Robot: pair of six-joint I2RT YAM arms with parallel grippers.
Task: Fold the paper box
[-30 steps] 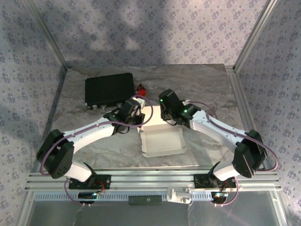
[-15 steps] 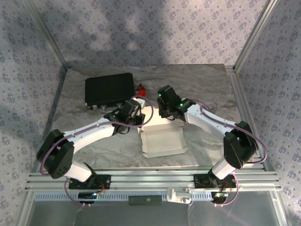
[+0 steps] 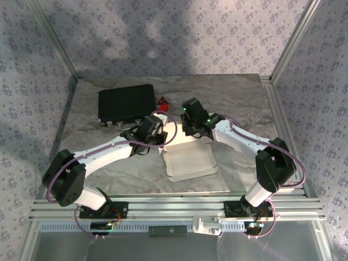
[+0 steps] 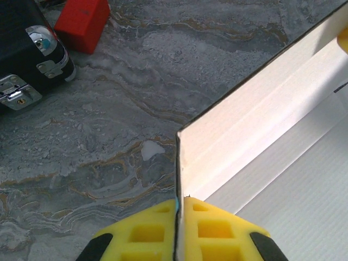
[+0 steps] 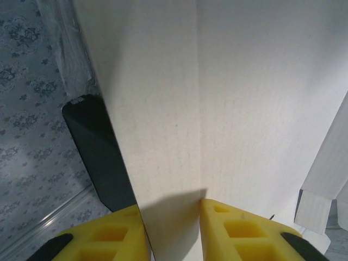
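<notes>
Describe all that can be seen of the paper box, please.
The paper box is thin card, white on its visible inner side, half folded into a shallow open tray with low walls. It lies on the marbled grey table between the two arms. At its far side a taller flap stands up. The left fingers pinch an upright wall at its corner, and a creased card panel stands between the right fingers.
</notes>
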